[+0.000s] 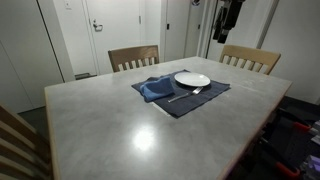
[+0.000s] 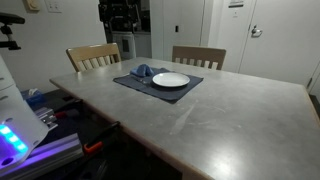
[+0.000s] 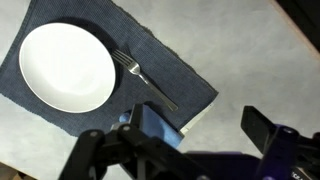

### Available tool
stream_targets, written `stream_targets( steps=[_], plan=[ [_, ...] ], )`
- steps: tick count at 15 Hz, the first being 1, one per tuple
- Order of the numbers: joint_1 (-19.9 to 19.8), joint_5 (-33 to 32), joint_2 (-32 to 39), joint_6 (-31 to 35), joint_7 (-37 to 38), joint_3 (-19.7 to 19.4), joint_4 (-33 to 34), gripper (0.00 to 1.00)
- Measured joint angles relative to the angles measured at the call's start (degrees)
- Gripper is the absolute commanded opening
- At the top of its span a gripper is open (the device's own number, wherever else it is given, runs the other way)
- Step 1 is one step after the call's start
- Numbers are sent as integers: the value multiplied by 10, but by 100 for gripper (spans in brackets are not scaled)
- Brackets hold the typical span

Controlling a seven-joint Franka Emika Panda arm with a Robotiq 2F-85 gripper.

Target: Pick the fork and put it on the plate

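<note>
The fork (image 3: 145,78) is seen beside the plate (image 3: 68,67), one corner of the placemat (image 3: 165,70) hidden by the spread, empty end effector (image 3: 210,130).

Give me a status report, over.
Gripper open, empty. Fork lies on placemat beside plate, not on it. Nothing blocking the fork.

Arm (image 1: 228,22) hangs high at the top edge in both ext. views, dark, only its lower part in frame. Wrist view looks straight down: gripper (image 3: 197,118) comes in from the bottom, pointing down, jaws spread wide, the two dark fingers (image 3: 150,125) well apart, tips up in the air
</note>
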Motion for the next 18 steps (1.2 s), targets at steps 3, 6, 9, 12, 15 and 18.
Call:
stream_targets(
  steps=[3,6,9,12,15,18],
  plan=[
    [0,0,37,44,-78,-9,5,100],
    [0,13,89,103,-158,-13,18,100],
    [1,64,143,160,-242,-11,35,100],
    [0,129,189,180,-318,1,58,100],
    [-1,177,220,181,-367,14,78,100],
    [-2,178,226,181,-369,15,83,100]
  ],
)
